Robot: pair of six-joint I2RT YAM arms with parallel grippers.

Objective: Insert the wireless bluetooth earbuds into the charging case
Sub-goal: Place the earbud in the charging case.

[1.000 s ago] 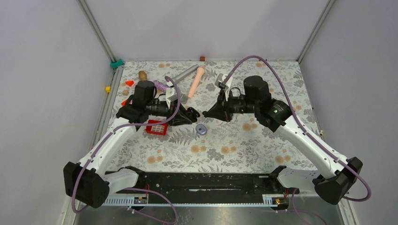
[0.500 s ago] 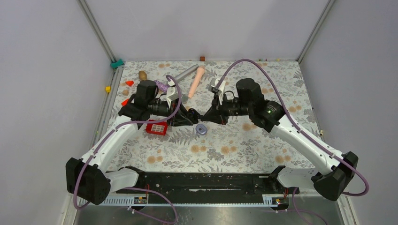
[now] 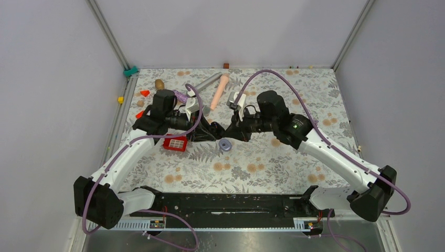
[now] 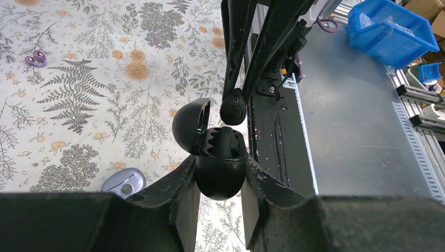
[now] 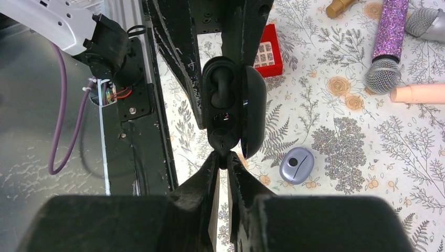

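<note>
Charging case (image 4: 220, 184) open, clamped by left hand (image 4: 220, 165), right hand (image 5: 223, 160) pinching loose earbud (image 4: 233, 106), seated earbud (image 4: 224, 139) seen only from wrists

Left gripper (image 3: 213, 131) and right gripper (image 3: 229, 131) meet nearly tip to tip at mid-table. A lavender oval (image 3: 225, 145) lies just near of them; a red tray (image 3: 175, 143) sits to its left.

Looked like a robotics lab test cell: grey panel walls (image 3: 225, 29) on alu. frame posts (image 3: 107, 34), floral-covered bench (image 3: 294, 168), blue parts bins (image 4: 391, 31) off to one side.
</note>
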